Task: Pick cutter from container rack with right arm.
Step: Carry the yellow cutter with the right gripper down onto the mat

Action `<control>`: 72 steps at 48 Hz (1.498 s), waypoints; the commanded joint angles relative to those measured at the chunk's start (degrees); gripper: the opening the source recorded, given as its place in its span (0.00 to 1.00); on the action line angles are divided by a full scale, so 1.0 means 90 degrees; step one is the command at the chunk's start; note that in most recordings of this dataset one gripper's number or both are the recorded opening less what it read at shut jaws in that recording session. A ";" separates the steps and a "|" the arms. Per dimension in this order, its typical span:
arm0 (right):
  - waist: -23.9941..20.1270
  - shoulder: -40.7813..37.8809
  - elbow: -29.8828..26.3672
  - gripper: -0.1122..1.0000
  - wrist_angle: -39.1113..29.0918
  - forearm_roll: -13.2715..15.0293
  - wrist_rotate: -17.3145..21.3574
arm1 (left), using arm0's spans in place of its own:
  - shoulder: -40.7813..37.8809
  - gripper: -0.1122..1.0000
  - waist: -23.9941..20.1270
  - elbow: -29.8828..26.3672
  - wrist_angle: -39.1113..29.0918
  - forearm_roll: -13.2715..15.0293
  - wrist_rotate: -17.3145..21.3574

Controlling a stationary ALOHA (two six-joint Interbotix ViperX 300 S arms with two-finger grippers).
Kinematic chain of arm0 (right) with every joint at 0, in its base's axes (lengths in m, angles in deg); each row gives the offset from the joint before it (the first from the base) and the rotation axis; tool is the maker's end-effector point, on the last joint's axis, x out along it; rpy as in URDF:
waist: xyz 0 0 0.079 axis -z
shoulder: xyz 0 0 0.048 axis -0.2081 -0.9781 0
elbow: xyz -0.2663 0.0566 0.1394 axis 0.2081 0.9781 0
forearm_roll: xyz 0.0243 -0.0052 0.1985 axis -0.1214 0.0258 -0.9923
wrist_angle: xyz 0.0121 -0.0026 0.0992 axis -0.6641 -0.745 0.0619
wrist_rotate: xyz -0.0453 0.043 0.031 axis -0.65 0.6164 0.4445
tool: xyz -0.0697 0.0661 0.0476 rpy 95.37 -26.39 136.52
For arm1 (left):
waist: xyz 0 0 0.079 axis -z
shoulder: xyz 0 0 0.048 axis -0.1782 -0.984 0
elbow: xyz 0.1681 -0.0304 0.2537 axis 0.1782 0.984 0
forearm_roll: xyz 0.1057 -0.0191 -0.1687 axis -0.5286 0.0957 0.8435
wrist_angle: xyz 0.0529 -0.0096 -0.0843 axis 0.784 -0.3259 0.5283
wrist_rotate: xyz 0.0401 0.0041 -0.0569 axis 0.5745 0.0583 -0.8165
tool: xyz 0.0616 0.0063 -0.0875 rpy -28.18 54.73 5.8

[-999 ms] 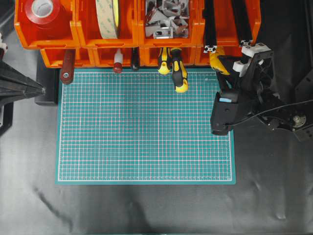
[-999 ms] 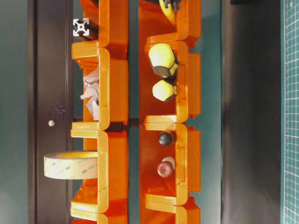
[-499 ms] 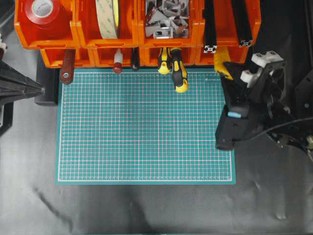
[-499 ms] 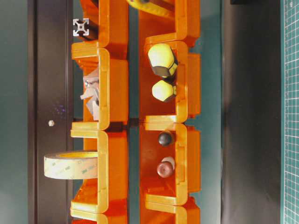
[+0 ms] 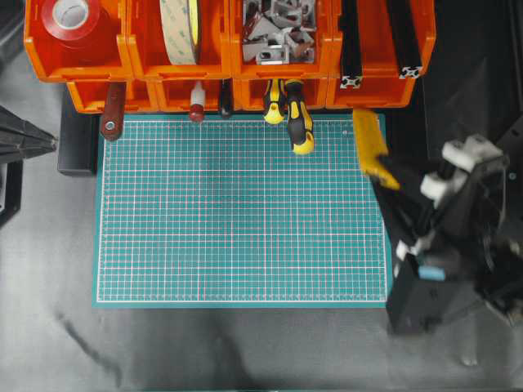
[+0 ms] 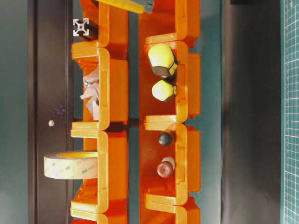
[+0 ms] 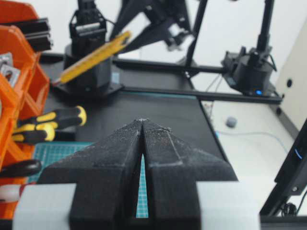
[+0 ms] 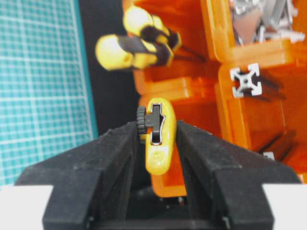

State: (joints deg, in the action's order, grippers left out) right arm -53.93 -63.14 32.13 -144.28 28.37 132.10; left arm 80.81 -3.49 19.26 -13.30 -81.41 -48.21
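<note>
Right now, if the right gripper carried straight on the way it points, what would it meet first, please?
Probably the container rack: the right gripper, shut on the cutter, faces its orange bins. Depth is unclear.

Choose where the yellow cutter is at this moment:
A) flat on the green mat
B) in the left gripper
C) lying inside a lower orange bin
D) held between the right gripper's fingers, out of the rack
D: the cutter sits clamped in the right gripper, outside the orange rack.

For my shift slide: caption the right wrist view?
Right gripper clamps the yellow cutter, clear of the orange container rack behind.
</note>
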 commanded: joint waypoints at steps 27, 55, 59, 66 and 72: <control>-0.0605 -0.1436 -0.1680 0.35 0.0898 0.0107 -0.0371 | 0.0000 0.10 0.0010 -0.0176 0.0156 -0.0020 -0.0010; 0.0361 -0.2158 -0.0879 0.35 0.3223 0.0273 -0.0381 | -0.0010 0.10 0.0020 -0.0176 0.0195 -0.0020 -0.0020; 0.0566 -0.2168 -0.0703 0.35 0.3604 0.0293 -0.0381 | -0.0020 0.10 0.0020 -0.0166 0.0205 -0.0020 -0.0020; 0.0820 -0.2207 -0.0430 0.35 0.4062 0.0293 -0.0381 | -0.0029 0.10 0.0020 -0.0166 0.0195 -0.0020 -0.0029; 0.1006 -0.2236 -0.0303 0.35 0.4297 0.0293 -0.0381 | -0.0020 0.10 0.0020 -0.0166 0.0195 -0.0020 -0.0029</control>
State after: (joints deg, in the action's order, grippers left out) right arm -46.02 -84.05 29.49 -107.28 30.48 128.84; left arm 80.99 -3.41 19.26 -12.07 -81.41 -48.30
